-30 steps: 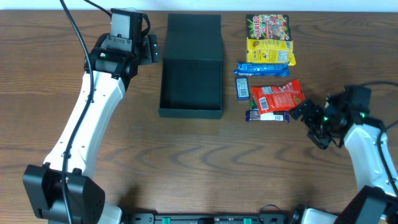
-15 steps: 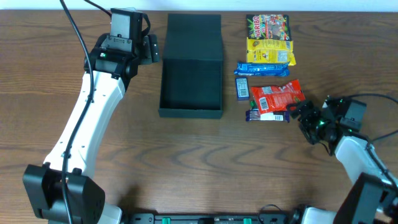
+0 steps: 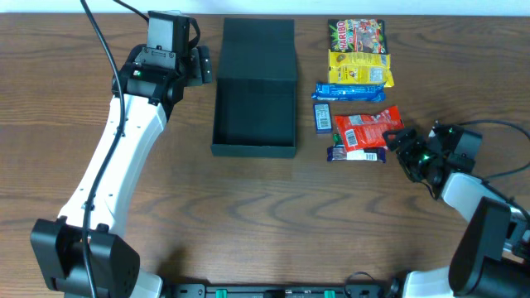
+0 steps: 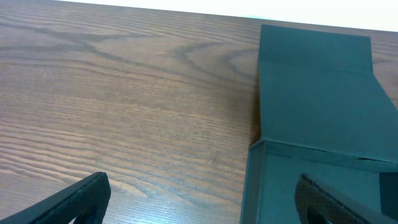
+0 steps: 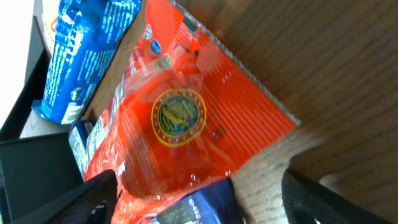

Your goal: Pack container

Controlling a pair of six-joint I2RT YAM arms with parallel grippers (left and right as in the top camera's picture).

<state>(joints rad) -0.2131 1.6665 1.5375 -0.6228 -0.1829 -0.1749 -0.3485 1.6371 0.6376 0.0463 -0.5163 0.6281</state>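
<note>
Dark wood-grain table (image 3: 248, 219) carries the open black container (image 3: 258, 50) beside snack packets (image 3: 360, 68)

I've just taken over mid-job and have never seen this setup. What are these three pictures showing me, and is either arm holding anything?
The machine is two white arms, left and right, at a wooden table. Each ends in a two-finger tool. The wide picture looks down from above. The other two come from a camera on each wrist, and the dark shapes at their bottom edges are that arm's own fingers.

The left tool hangs open beside the open black box, which is empty. The right tool is open at the edge of the red packet, gripping nothing.

Also right of the box lie a gummy bag, yellow packet, blue packet, small blue packet and dark blue bar.
</note>
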